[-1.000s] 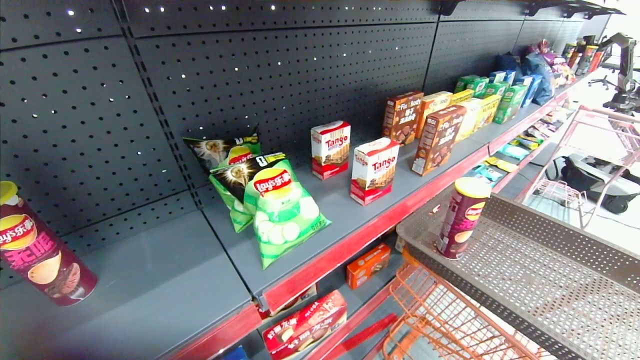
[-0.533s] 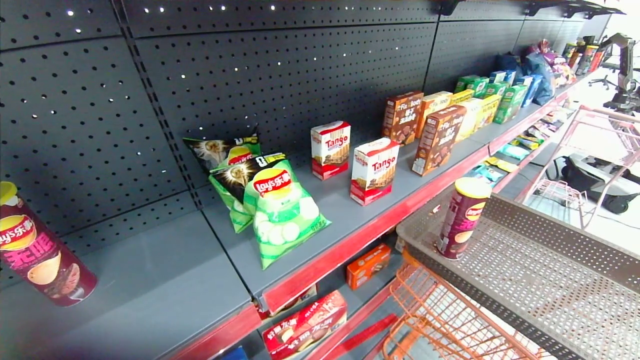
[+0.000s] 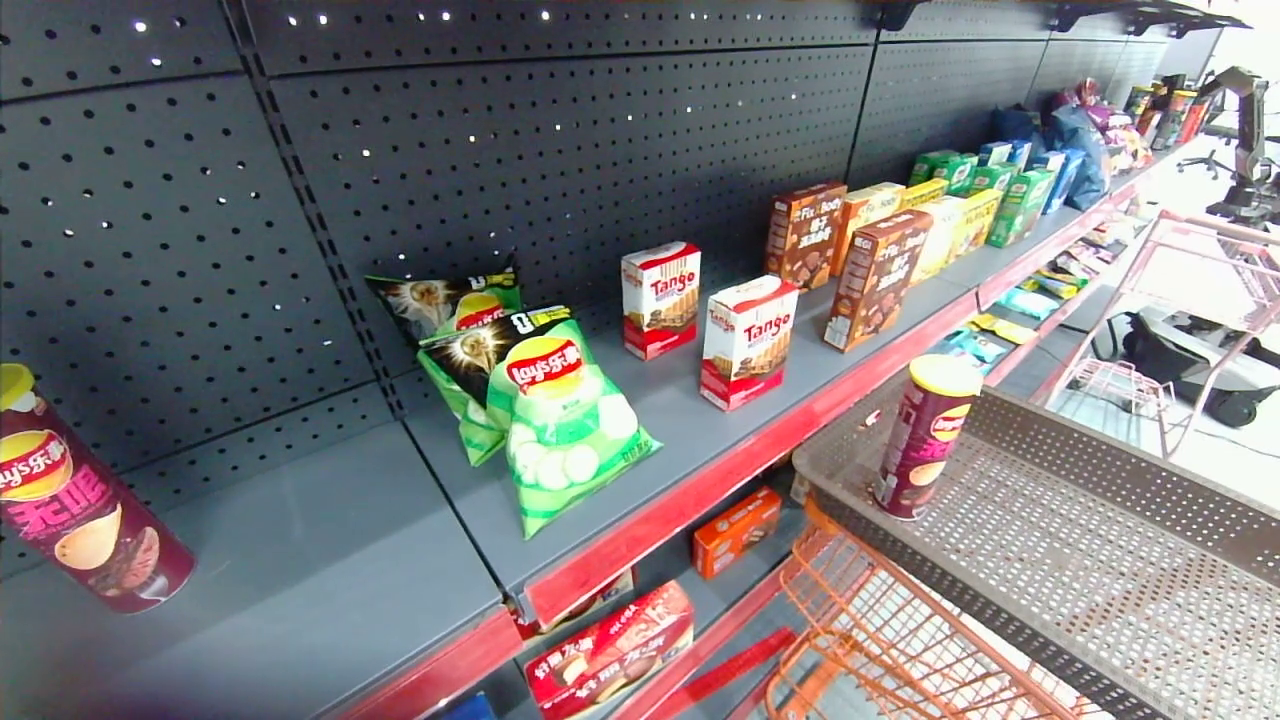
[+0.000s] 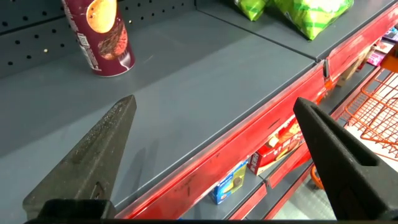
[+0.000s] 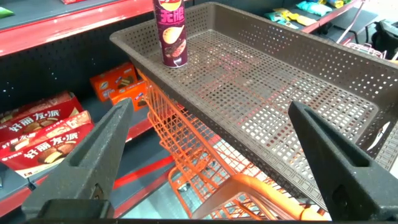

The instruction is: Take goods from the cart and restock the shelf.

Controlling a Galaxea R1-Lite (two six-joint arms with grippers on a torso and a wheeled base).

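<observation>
**Left gripper** (image 4: 214, 104): the fingers are spread wide with nothing between them. It hangs above the bare grey board of the shelf (image 3: 330, 560), near the red front edge (image 3: 700, 490). A maroon shelf can (image 3: 85, 510) with a yellow lid stands upright at the far left of that board. It is close to the pegboard back (image 3: 560, 140) and well apart from the fingers.

**Right gripper** (image 5: 210, 107): the fingers are likewise spread wide and hold nothing. It hangs above the cart (image 3: 900, 650), by the near wall of the cart's perforated tray (image 3: 1100, 540). A second maroon can, the tray can (image 3: 925, 435), stands upright in the tray corner nearest the shelf, apart from this gripper.

**Surroundings, upper level:**
- Two green crisp bags (image 3: 560, 415) lie one overlapping the other, just right of the board joint.
- Beyond them stand two red-and-white wafer boxes (image 3: 748, 340), one near the front edge and one further back.
- Brown boxes (image 3: 875, 278) come next.
- Yellow and green boxes (image 3: 1020, 205) then run in a row toward the far end.

**Surroundings, lower level:** an orange box (image 3: 735, 530) and a red box (image 3: 610, 650) lie beneath the front edge.

**Obstructions:** the tray's raised wall runs between the tray can and the shelf's front edge. On the shelf, the crisp bags lie between the shelf can and the wafer boxes.
</observation>
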